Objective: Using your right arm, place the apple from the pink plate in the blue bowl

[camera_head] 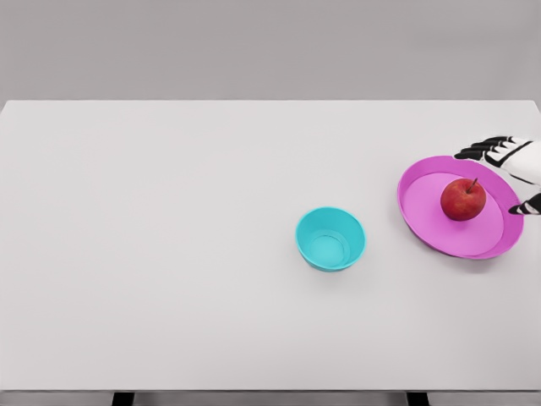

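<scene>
Fingers (483, 150) of the right hand (514, 165) are seen spread and holding nothing, reaching in from the right edge over the far right rim of the pink plate, with the thumb tip showing lower at that edge. No left arm is shown.

Nearest the camera, bare white table (169, 321) is seen. A little further in, right of the middle, the blue bowl (330, 238) is found upright and empty. Just to its right and slightly further back, apart from it, the pink plate (423, 211) is set, and the apple (463, 200) is resting on it near the plate's centre, stem up. The apple is not touched by the hand; it lies just beside the open fingers.

The approach to the grasp is judged to be in hand, and the transfer is not yet begun. For the next move, the hand would need to be brought around the apple and closed on it, after which a lift and a carry leftward over the bowl would be called for.
</scene>
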